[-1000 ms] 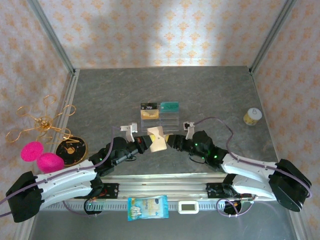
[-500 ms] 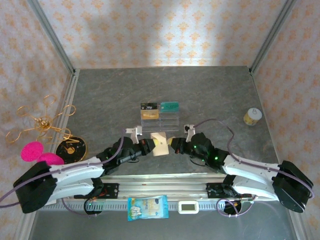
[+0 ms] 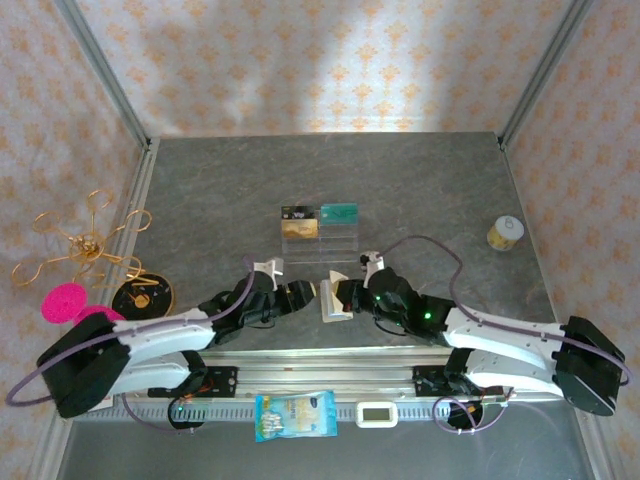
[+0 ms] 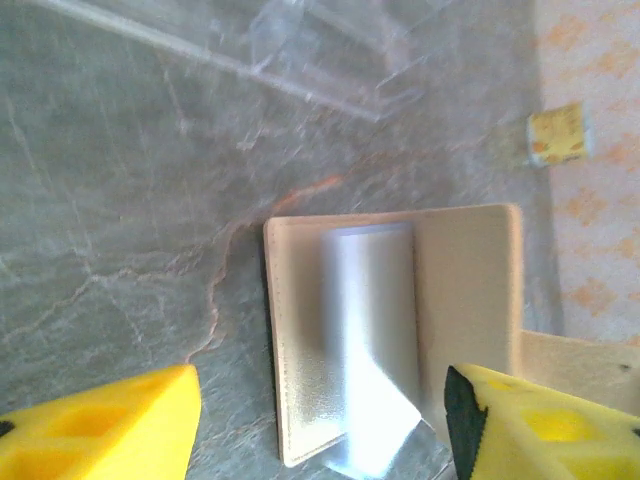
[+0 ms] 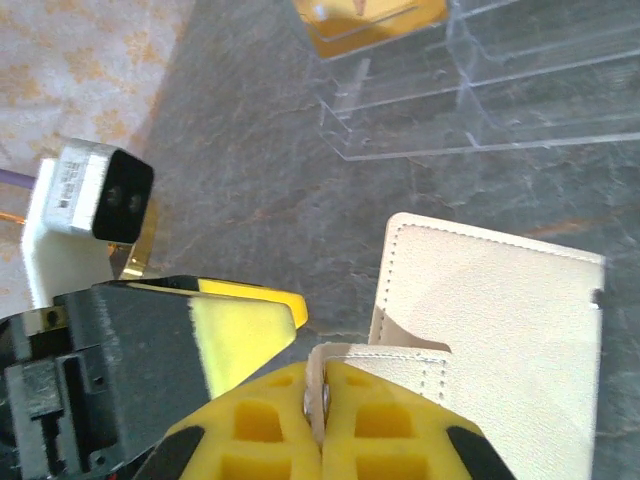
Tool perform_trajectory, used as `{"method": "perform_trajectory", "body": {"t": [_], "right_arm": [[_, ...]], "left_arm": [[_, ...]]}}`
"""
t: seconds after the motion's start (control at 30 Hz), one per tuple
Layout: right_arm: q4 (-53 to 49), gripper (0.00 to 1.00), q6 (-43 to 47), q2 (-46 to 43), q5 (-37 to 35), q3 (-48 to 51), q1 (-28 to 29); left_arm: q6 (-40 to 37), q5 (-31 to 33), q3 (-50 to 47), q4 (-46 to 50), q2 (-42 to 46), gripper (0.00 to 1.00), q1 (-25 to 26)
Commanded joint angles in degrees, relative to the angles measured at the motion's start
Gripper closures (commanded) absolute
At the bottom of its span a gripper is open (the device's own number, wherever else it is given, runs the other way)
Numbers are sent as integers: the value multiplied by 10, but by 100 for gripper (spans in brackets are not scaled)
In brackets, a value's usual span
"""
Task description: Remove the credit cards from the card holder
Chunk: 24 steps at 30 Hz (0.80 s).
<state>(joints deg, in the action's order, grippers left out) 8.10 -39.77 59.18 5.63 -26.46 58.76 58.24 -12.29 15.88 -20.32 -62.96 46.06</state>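
Card holder (image 3: 334,306) lies on the grey tabletop (image 3: 430,180) right between my two sets of jaws, which face each other across it.

My right jaws are closed on it. Through the right wrist camera I see the two yellow pads (image 5: 262,425) pressed together on a stitched tan flap. The rest of the leather spreads out ahead of the fingertips and to their right.

My left jaws stand wide open and grip nothing. From the left wrist, one yellow finger (image 4: 100,425) hangs over bare tabletop to the left of the wallet. The other is at its right-hand corner; I cannot tell whether it touches. In the gap between them the wallet is partly open, with a pale glossy strip down its middle.

Beyond both sets of jaws, apart from the wallet, stands a clear acrylic rack (image 3: 335,240). It carries a gold card (image 3: 299,229) and a teal card (image 3: 340,212). A small yellow jar (image 3: 505,233) sits well off to the outer side of my right jaws.
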Motion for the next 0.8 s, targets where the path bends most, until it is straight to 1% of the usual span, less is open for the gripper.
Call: {"method": "perform_trajectory", "body": {"t": [0.0,0.07,0.13,0.27,0.4,0.47,0.57,0.67,0.77], "right_arm": [[-7,100,7,22,-28,-40,19],[-18,100,1,32,-48,-54,28],[-42,100,-15,37,-73,-63,30],[-125,100,-50,38,-150,-65,27],[-194,100,-81,30,-219,-33,15],[-195,100,-90,32,-217,-5,1],[-167,100,-94,54,-209,28,-7],[-156,100,-94,100,-212,36,-10],[-147,100,-94,138,-211,38,-12]], "left_arm": [[-13,59,-14,36,63,31,-4],[-24,71,-13,51,89,31,-4],[-41,69,-5,62,98,32,-4],[-70,50,19,72,77,38,-3],[-83,22,30,46,42,45,0],[-88,13,37,36,21,48,3],[-98,8,51,29,-11,55,12],[-104,2,62,20,-41,58,16],[-108,5,71,20,-64,65,18]]}}
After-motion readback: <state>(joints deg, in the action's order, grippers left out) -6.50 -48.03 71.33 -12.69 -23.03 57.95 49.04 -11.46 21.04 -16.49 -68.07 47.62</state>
